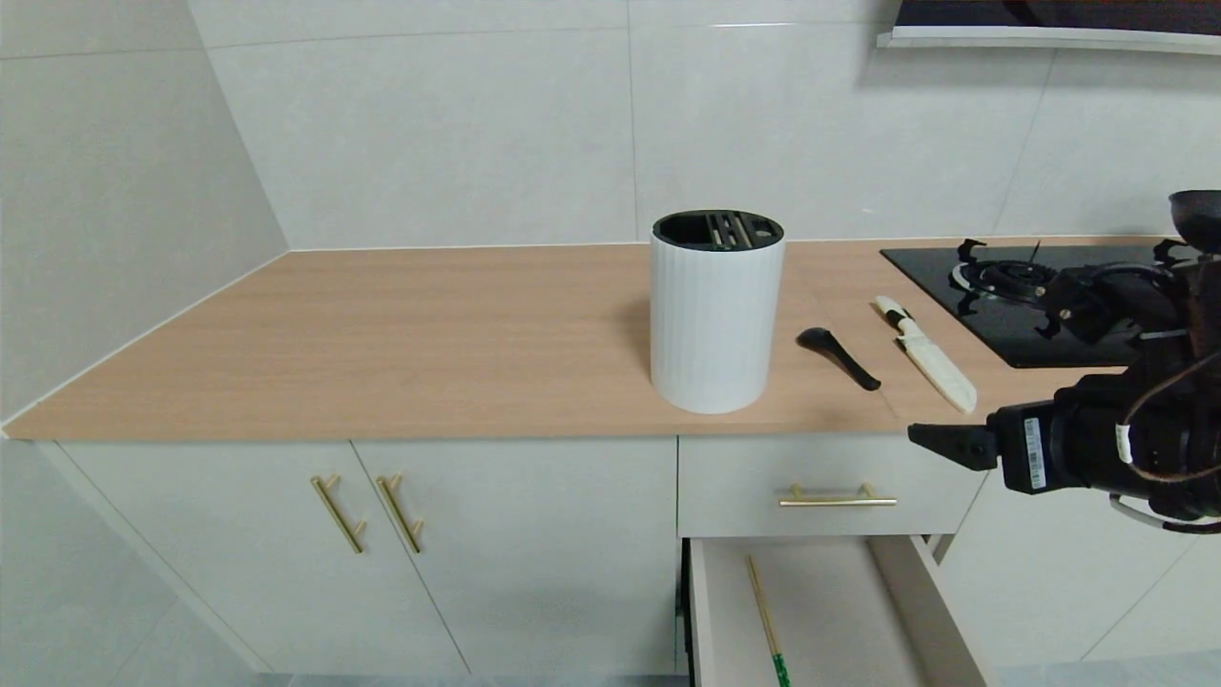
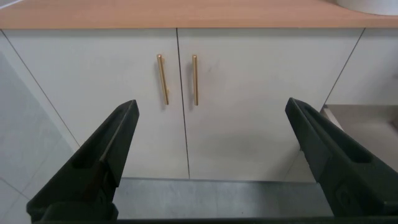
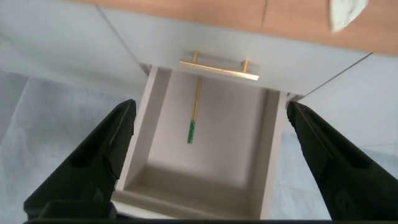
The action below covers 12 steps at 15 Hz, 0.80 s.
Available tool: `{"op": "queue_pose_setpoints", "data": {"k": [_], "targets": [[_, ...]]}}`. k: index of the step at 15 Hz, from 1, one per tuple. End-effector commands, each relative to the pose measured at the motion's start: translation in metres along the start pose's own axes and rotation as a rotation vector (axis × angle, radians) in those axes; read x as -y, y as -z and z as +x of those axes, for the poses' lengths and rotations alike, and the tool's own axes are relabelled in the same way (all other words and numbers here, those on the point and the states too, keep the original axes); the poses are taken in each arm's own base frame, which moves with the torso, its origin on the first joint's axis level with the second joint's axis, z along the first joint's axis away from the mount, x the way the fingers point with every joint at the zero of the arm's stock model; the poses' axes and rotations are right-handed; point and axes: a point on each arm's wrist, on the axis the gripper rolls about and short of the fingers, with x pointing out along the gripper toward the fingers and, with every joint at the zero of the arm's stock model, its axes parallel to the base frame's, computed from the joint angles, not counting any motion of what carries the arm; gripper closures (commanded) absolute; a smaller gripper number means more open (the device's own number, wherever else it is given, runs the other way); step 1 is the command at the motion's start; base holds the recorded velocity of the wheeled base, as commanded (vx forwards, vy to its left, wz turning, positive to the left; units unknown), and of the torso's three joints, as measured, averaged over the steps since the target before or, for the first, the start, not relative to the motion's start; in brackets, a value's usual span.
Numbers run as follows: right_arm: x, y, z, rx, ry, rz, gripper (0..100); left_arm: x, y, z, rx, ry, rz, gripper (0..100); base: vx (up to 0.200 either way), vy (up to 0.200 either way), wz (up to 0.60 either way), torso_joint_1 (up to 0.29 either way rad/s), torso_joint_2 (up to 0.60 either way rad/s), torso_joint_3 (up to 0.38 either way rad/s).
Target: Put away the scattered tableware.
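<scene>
Right wrist view, right pincer [image 3: 208,106] released above open drawer [image 3: 268,143], left pincer [image 2: 211,102] released facing cabinet doors [image 2: 249,93]

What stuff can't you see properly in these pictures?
- Inside the white holder: head view, its own wall hides what's in the slots.
- Chopstick: head view, bottom edge cuts it off; single or pair, too thin to tell.
- Knife: right wrist view, top edge leaves just a tip.

I'm looking at a kitchen: a wood-grain countertop [image 1: 429,324], a black glass gas hob [image 1: 992,320], white tiled walls [image 1: 429,124] and white cabinets with brass handles [image 1: 534,553].
</scene>
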Motion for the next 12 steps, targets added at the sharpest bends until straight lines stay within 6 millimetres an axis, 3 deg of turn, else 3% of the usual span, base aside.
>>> {"op": "queue_pose_setpoints", "data": {"k": [1,2,3,5,6,7,9,12], "targets": [[0.011,-0.016,0.021,0.051,0.007,-0.016,0,0.000,0.000,0.000,0.000,-0.001,-0.001,0,0.000,0.000,0.00,0.000,0.00,0.000],[0.013,-0.019,0.024,0.061,0.005,-0.020,0,0.000,0.000,0.000,0.001,-0.001,-0.001,0,0.000,0.000,0.00,0.000,0.00,0.000],[0.024,-0.045,0.051,0.107,-0.006,-0.026,0,0.000,0.000,0.000,0.000,-0.001,-0.001,0,0.000,0.000,0.00,0.000,0.00,0.000],[0.032,-0.065,0.086,0.120,-0.002,-0.013,0,0.000,0.000,0.000,0.000,-0.001,-0.001,0,0.000,0.000,0.00,0.000,0.00,0.000],[0.032,-0.067,0.094,0.117,-0.002,-0.013,0,0.000,0.000,0.000,0.000,-0.001,-0.001,0,0.000,0.000,0.00,0.000,0.00,0.000],[0.033,-0.066,0.114,0.097,0.000,-0.014,0,0.000,0.000,0.000,0.000,-0.001,-0.001,0,0.000,0.000,0.00,0.000,0.00,0.000],[0.037,-0.054,0.135,0.059,0.007,-0.020,0,0.000,0.000,0.000,0.000,-0.001,0.001,0,0.000,0.000,0.00,0.000,0.00,0.000],[0.055,-0.040,0.163,0.055,-0.024,-0.070,0,0.000,0.000,0.000,0.001,-0.001,-0.001,0,0.000,0.000,0.00,0.022,0.00,-0.001]]}}
